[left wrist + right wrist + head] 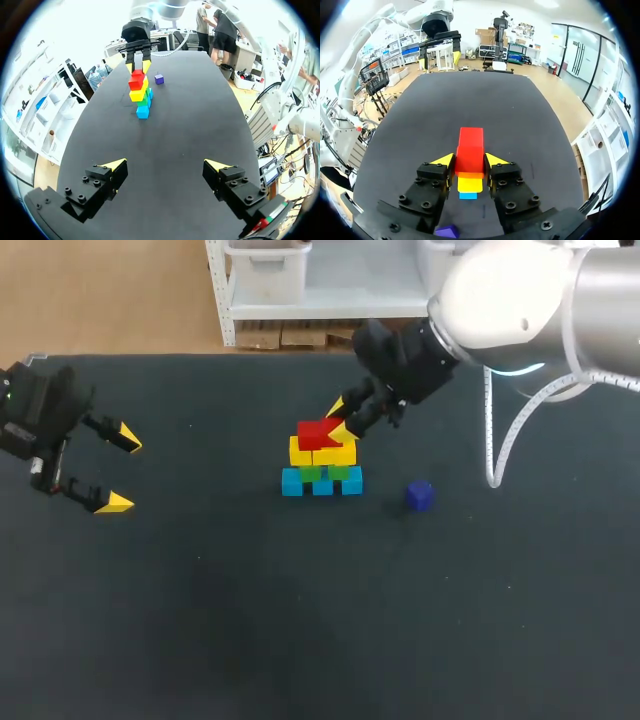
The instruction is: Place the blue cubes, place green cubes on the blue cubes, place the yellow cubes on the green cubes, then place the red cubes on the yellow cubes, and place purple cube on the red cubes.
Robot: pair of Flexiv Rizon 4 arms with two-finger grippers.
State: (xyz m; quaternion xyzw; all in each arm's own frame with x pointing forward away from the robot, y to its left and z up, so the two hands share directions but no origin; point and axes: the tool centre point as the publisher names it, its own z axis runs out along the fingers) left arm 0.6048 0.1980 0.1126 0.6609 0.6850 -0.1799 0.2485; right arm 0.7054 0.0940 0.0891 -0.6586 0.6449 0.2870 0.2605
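Our right tool (341,418) is clamped on the red cube (319,432) atop the stack (322,466), which has yellow cubes (322,453) over green over blue. The purple cube (419,496) lies on the desk (300,620) near the stack's right. Our left tool (122,470) hangs wide open, well apart from the stack.

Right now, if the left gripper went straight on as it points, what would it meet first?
Probably the nearest blue cube of the stack; nothing lies between. The height of the left gripper is unclear.

Red cube (318,433), yellow cubes (303,453), green cubes (311,473), blue cubes (321,483), purple cube (419,496)
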